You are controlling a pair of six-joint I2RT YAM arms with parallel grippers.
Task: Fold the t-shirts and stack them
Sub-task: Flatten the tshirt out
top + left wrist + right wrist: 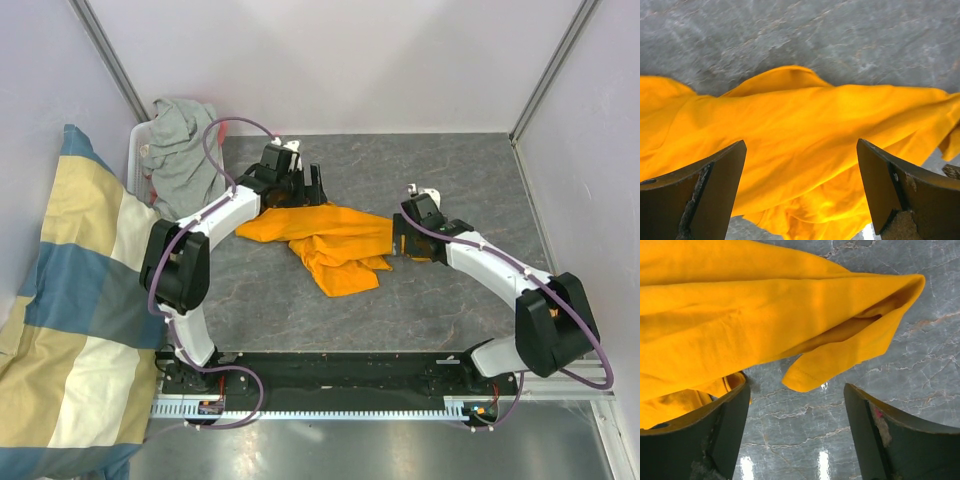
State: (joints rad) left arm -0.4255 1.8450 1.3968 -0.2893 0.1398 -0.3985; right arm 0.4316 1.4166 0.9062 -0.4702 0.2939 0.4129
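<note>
The orange t-shirt [325, 240] lies crumpled in the middle of the grey table. My left gripper [298, 188] is open over its far left edge, and the orange cloth [800, 130] fills the space between the fingers [715, 190]. My right gripper [408, 244] is open at the shirt's right edge; a folded corner of the orange shirt [840, 360] hangs just ahead of the fingers [875, 435], with bare table between them. The grey t-shirt [183, 150] is bunched in a white basket at the back left.
The white basket [137, 160] stands at the table's back left corner. A large cream-and-blue blocked cloth [70, 320] lies along the left, off the table. Walls close in the back and sides.
</note>
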